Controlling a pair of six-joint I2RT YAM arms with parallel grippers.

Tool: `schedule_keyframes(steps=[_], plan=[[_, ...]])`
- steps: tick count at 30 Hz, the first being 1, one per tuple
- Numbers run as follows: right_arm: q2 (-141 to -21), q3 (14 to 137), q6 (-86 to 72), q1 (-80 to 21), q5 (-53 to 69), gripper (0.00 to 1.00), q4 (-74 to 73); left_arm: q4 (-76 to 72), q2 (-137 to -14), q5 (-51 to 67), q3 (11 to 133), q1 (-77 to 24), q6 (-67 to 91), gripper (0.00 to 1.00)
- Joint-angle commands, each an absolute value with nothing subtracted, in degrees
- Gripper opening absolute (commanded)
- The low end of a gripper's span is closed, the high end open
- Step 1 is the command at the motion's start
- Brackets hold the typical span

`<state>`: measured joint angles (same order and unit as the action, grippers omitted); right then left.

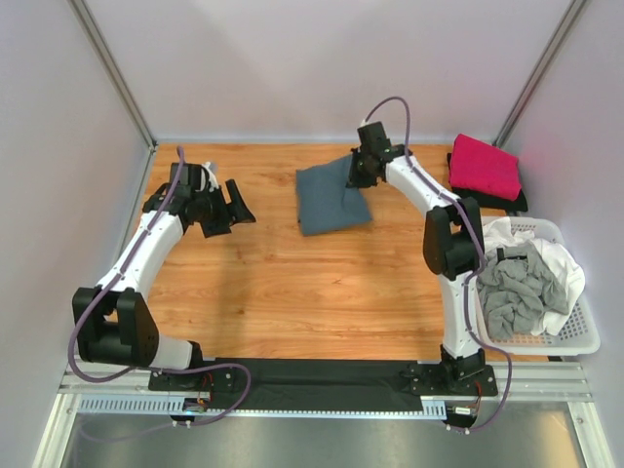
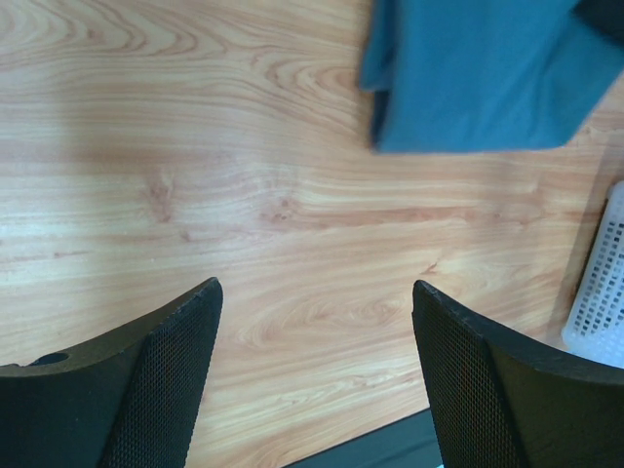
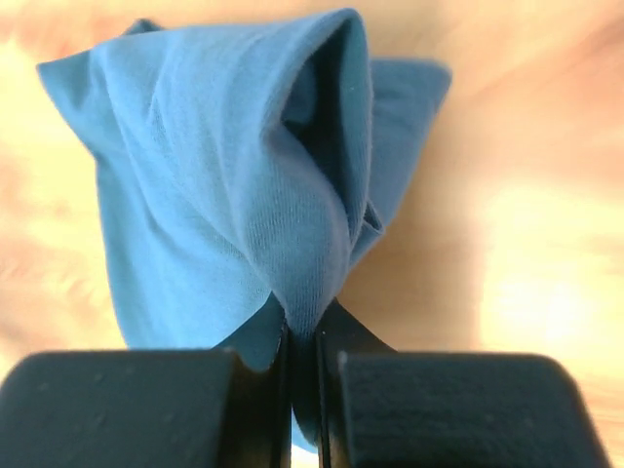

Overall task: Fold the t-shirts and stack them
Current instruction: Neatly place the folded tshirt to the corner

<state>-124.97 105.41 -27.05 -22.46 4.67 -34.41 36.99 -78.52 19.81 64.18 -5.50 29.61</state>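
Tightly within right tool (image 3: 304, 343): blue-grey t-shirt (image 3: 195, 195).

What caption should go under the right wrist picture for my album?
Right hand pinches a fold of the blue-grey t-shirt on the wooden table.

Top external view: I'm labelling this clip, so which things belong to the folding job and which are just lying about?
Job: blue-grey t-shirt, pinched by right end effector; magenta t-shirt; black t-shirt; grey t-shirt; white t-shirt.
Lying about: lattice basket; wooden table.
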Motion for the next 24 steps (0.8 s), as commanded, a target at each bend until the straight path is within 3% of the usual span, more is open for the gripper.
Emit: schedule_keyframes(steps=[1,7,24], plan=[[-129.9,118.0,-14.5,-16.4,-3.2,0.0,-46.5,34.4,-80.5,21.7,67.8,-4.4,28.6,0.85],[-136.7,136.7,-5.9,-8.5,-5.2,0.0,-57.7,36.0,-82.5,21.9,69.7,-3.7,27.6,0.84],[-134.7,142.0,15.7,2.1,-11.1,0.0,-49.0,39.4,-90.5,19.2,75.1,-3.3,30.1,0.84]])
